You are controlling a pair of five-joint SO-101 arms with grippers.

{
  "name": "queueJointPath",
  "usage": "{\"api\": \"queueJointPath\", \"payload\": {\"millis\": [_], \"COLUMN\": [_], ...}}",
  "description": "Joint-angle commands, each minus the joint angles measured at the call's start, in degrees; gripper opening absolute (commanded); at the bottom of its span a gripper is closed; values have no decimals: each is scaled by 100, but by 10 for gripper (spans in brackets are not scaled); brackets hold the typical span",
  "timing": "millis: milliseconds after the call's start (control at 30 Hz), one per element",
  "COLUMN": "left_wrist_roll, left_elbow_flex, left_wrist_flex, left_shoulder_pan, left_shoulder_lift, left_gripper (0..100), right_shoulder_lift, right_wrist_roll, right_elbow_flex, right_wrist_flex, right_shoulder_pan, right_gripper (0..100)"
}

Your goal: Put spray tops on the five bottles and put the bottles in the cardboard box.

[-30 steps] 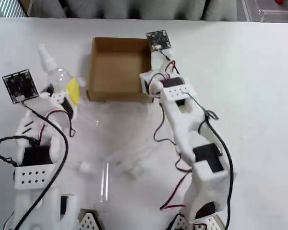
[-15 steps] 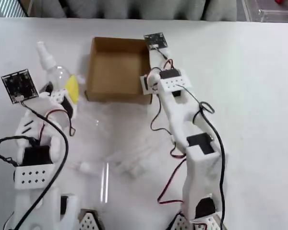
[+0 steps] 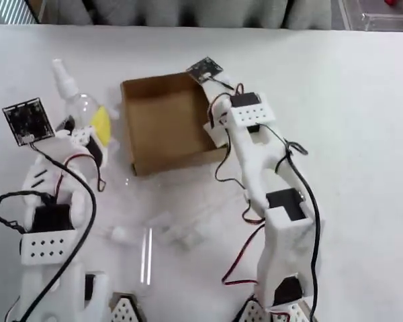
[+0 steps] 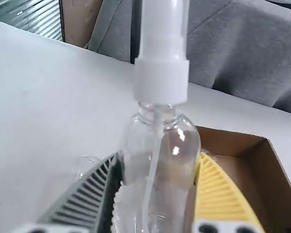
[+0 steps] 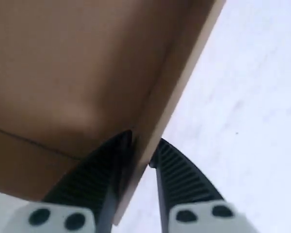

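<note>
Surface: You are working over a white table (image 3: pixel 363 100); grey fabric (image 4: pixel 242 58) hangs past its far edge.
Cardboard box: The cardboard box (image 3: pixel 164 124) sits open-topped on the far half of the table, between your 2 arms, and is skewed to the table's edge.
Left claw: Your left gripper (image 4: pixel 157 165) is closed narrow on the body of 1 bottle, with 1 grey finger and 1 yellow finger pressed against opposite sides.
Bottle: The clear bottle (image 4: pixel 160 145) is held outside the box, just beside it on the left arm's side. Its neck points toward the far edge of the table.
Spray top: A white spray top (image 4: pixel 162 73) is seated on that bottle's neck.
Right claw: Your right gripper (image 5: pixel 143 141) is clamped on the box's side wall (image 5: pixel 174 87), 1 black finger inside and 1 outside.
Loose items: Several clear pieces (image 3: pixel 178 228) lie on the table between the arms, near a clear tube (image 3: pixel 146 255). You cannot tell bottles from tops among them.
</note>
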Motion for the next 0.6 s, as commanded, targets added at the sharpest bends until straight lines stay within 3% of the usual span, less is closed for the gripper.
{"api": "queueJointPath", "payload": {"millis": [0,567], "left_wrist_roll": [18,18], "left_elbow_flex": [-35,-35], "left_wrist_flex": [-132,-132], "left_shoulder_pan": [-66,-66], "left_shoulder_lift": [-4,-13], "left_gripper": [21,21], "right_shoulder_lift": [-391,-1191], "right_wrist_roll": [105,-431], "right_elbow_flex": [-229,396], "right_wrist_flex": [286,716], "right_shoulder_pan": [22,-75], "right_gripper": [17,18]}}
